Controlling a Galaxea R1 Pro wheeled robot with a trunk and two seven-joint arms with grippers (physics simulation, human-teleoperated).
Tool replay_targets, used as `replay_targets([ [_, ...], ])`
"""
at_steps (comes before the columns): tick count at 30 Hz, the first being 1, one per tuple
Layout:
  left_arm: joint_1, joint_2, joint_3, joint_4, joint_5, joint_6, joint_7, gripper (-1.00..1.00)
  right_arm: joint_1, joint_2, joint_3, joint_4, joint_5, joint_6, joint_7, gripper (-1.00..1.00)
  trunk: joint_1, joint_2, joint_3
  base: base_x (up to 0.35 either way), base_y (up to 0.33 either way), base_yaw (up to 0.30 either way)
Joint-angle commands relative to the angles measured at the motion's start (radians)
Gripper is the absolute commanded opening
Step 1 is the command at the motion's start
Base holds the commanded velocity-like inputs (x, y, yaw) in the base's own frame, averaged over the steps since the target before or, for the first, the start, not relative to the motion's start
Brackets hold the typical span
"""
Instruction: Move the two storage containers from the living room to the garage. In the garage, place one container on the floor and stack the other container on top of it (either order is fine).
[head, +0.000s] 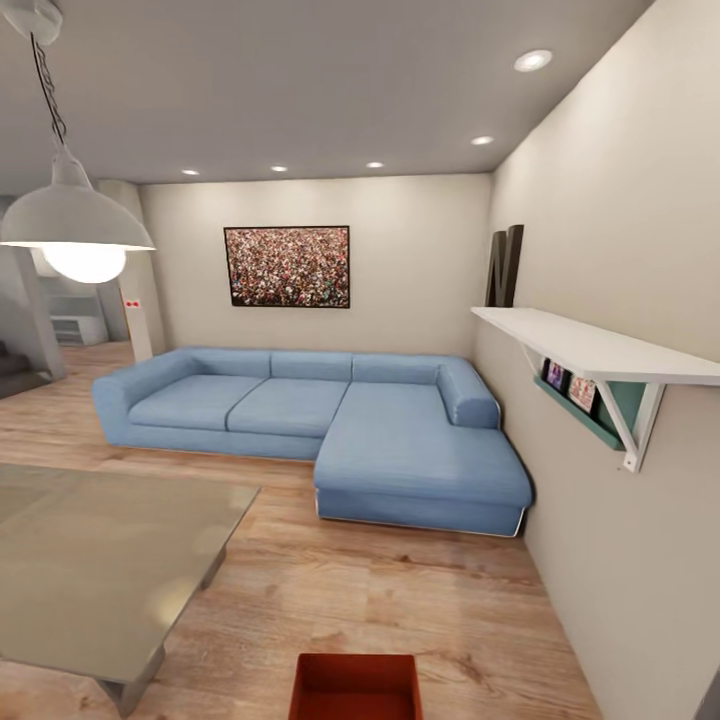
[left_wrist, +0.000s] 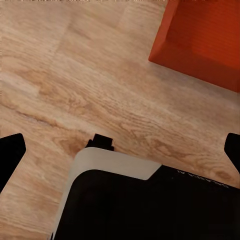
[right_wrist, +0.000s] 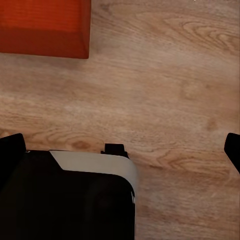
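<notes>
I am in the living room, on its light wood plank floor (head: 400, 590). One red-orange open-topped storage container (head: 355, 688) rests on the planks right in front of me, cut off by the bottom of the head view. The left wrist view shows a corner of the container (left_wrist: 200, 45), and the right wrist view shows its wall (right_wrist: 42, 27). My left gripper (left_wrist: 120, 150) hangs open above the floor, nothing between its fingers, clear of the box. My right gripper (right_wrist: 122, 149) is open and empty too, apart from the box. The garage is out of view.
A blue sectional sofa (head: 330, 430) fills the far wall and right corner. A low glass table (head: 100, 560) stands at the left. A white shelf (head: 590, 350) juts from the right wall. A pendant lamp (head: 75, 225) hangs upper left. My dark base (left_wrist: 145, 205) shows under both wrists.
</notes>
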Motion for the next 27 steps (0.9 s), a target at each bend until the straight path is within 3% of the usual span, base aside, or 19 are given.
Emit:
replay_targets([
  [1,-0.001,0.000,-0.009,0.000,0.007,-0.002,0.002,1.00,-0.001,0.000,-0.008,0.003,0.011,-0.005,-0.006,1.00,0.000,-0.001,-0.002,0.060,0.223,0.000],
  [8,-0.001,0.000,-0.008,0.000,0.007,-0.002,0.002,1.00,-0.001,0.000,-0.008,0.003,0.011,-0.005,-0.006,1.00,0.000,-0.001,-0.002,0.070,0.201,0.000],
  [17,-0.001,0.000,-0.007,0.000,0.007,-0.002,0.002,1.00,-0.001,-0.001,-0.008,0.003,0.009,-0.005,-0.008,1.00,0.000,-0.001,-0.002,0.009,0.022,-0.010],
  [27,-0.001,0.000,-0.007,0.000,0.007,-0.002,0.002,1.00,-0.001,0.000,-0.008,0.003,0.009,-0.005,-0.009,1.00,0.000,-0.001,-0.002,0.000,0.001,-0.137],
])
